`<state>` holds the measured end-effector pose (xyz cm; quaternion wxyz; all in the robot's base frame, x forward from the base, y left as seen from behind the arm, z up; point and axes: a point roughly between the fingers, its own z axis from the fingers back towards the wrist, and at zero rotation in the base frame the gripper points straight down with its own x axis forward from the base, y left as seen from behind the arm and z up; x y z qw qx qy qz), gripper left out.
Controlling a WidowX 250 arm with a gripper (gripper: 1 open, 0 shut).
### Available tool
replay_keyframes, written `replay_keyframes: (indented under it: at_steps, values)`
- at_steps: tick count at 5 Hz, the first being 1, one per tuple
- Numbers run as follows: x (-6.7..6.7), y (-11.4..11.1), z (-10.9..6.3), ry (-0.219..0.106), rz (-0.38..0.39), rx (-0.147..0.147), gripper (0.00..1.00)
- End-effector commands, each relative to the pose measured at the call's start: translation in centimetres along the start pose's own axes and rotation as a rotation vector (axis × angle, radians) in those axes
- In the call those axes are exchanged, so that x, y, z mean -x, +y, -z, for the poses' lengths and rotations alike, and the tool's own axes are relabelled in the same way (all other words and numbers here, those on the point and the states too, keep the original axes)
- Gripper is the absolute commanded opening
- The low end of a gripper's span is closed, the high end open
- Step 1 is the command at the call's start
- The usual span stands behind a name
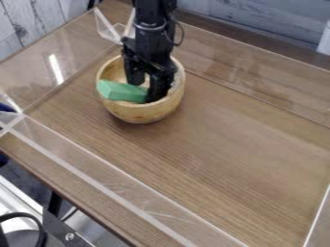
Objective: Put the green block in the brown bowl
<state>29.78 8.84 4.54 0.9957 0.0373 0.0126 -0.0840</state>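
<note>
My hand (147, 85) hangs pointing straight down into the brown bowl (167, 106), its black fingers (161, 85) reaching below the rim. The fingers appear spread apart with nothing clamped between them, though they are dark and small against the bowl's inside, so I read the gap only roughly.

The green block (123, 92) lies inside the bowl, on the side toward 9 o'clock from my hand. It sits tilted, 1 end leaning against the inner wall near the rim and the other end down toward the bowl's floor, just beside my fingers. Whether the block touches a finger I cannot tell.

The bowl stands on the wooden worktop (219, 145), toward 11 o'clock from the worktop's middle. A clear plastic wall (91, 164) runs around the worktop's edges, catching light along the near side at 7 o'clock and the far-left side at 10 o'clock. My arm (152, 14) rises from the hand toward 12 o'clock and leaves the view at the top. Beyond the far edge a pale planked wall (33, 19) shows at 10 o'clock.
</note>
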Motion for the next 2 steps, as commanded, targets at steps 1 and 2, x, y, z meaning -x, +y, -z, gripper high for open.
replay_keyframes:
  at_steps: [1,2]
  values:
    - [-0.29,0.68,-2.20,-0.046,-0.026,-0.031,1.00]
    - [-0.20,0.74,-1.91,-0.031,-0.035,-0.037,1.00]
